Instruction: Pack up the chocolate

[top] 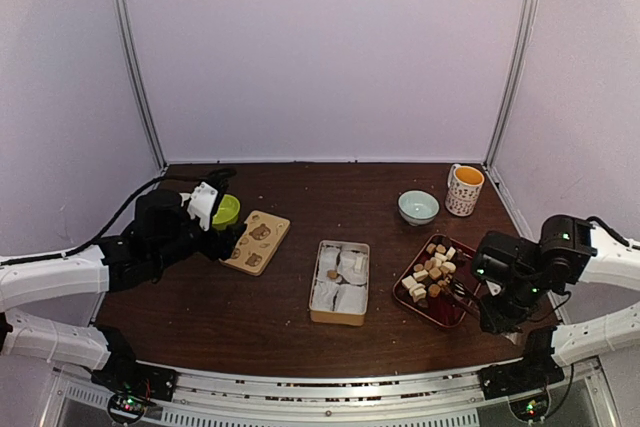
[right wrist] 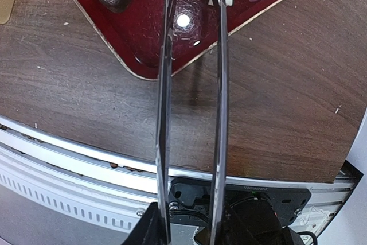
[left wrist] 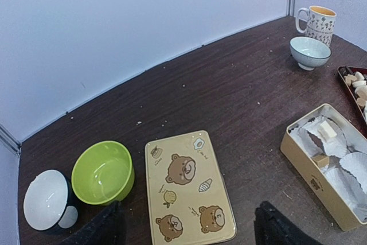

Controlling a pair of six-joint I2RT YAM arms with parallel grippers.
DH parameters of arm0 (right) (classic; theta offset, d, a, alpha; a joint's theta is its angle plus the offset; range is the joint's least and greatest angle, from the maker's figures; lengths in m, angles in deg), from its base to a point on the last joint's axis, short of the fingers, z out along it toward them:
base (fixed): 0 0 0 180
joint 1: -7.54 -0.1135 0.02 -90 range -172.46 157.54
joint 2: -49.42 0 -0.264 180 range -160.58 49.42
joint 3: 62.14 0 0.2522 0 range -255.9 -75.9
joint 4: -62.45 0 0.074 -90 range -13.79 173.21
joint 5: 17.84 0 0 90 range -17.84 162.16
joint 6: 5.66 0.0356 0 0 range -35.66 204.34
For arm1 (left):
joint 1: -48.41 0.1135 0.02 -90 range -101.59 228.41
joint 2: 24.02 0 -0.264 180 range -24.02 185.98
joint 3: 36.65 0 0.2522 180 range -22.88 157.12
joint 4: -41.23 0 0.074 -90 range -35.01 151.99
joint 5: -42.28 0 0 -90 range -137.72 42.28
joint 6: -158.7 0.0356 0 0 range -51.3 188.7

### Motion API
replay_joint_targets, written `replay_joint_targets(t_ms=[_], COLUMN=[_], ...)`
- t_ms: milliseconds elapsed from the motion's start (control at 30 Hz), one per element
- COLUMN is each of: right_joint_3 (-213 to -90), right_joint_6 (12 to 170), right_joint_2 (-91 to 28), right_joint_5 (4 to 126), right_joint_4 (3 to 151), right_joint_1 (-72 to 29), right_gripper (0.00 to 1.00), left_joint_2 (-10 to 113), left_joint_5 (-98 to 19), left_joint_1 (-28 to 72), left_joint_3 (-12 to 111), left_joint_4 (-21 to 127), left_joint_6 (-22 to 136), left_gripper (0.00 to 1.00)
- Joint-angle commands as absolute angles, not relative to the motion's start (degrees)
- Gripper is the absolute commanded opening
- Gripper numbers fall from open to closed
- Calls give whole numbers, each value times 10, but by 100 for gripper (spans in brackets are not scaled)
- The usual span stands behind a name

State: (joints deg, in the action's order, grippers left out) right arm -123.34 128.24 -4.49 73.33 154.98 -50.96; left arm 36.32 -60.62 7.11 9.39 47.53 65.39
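Chocolate (top: 432, 269) on tray (right wrist: 143, 38): R pincer (top: 478, 295) angled down gripping tongs (right wrist: 166, 113), L pincer (left wrist: 192, 225) wide open over lid (left wrist: 186, 182).

The chocolate (top: 432, 265), small cubes and rounds in white, tan and dark brown, lies loosely heaped in the red tray (top: 447, 313), with a few pieces in the paper-lined box (top: 338, 318).
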Motion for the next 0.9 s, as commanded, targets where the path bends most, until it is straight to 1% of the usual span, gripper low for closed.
replay_joint_targets(t_ms=[0, 233, 467, 700, 867], right_joint_3=[-1220, -1267, -1335, -1375, -1378], right_joint_6=[1286, 1281, 1264, 1228, 1198], right_joint_2=[-44, -48, -48, -67, -82], right_joint_5=[731, 763, 781, 737, 680], right_joint_4=[1526, 1552, 1554, 1511, 1460], right_joint_1=[-512, -511, -511, -511, -511], right_gripper=[28, 19, 16, 15, 15], left_joint_2=[364, 365, 364, 364, 362], left_joint_5=[-609, -608, -608, -609, -609], left_joint_1=[73, 73, 73, 73, 73], left_joint_3=[110, 111, 111, 111, 111], left_joint_4=[464, 464, 463, 464, 466], left_joint_6=[661, 660, 661, 660, 661], left_gripper=[79, 79, 79, 79, 79])
